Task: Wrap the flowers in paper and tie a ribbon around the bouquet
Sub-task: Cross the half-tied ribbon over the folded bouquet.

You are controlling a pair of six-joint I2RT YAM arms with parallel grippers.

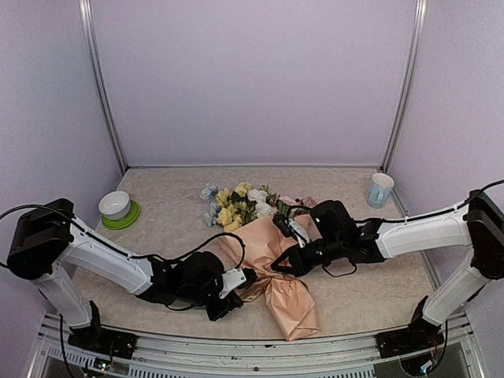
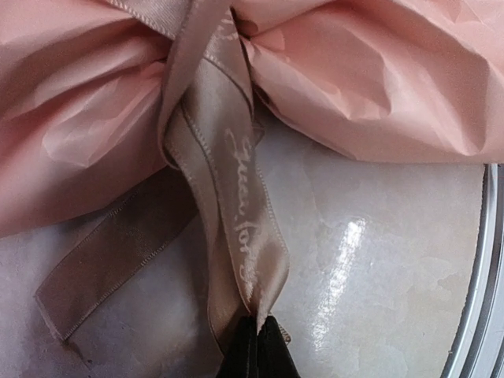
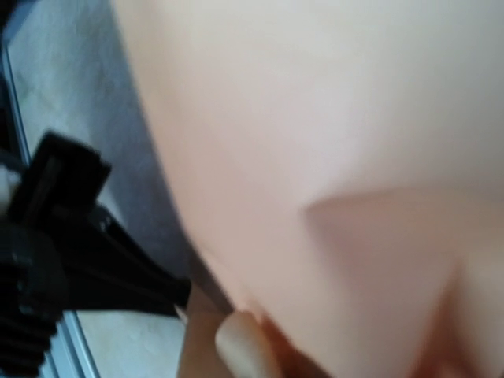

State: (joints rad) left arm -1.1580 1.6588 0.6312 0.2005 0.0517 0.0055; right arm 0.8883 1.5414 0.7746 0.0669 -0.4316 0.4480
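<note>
Ribbon (image 2: 228, 181) pinched in closed left fingers (image 2: 269, 356), right fingers (image 1: 285, 264) closed at bouquet (image 1: 290, 305)

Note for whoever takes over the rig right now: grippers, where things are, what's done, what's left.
Left gripper: shut on a ribbon tail.
Right gripper: shut at the paper's cinched waist; what it grips is unclear.
Done: Flowers lie wrapped in the paper, ribbon round the waist.
Left: finish tying; no finished bow shows.
</note>
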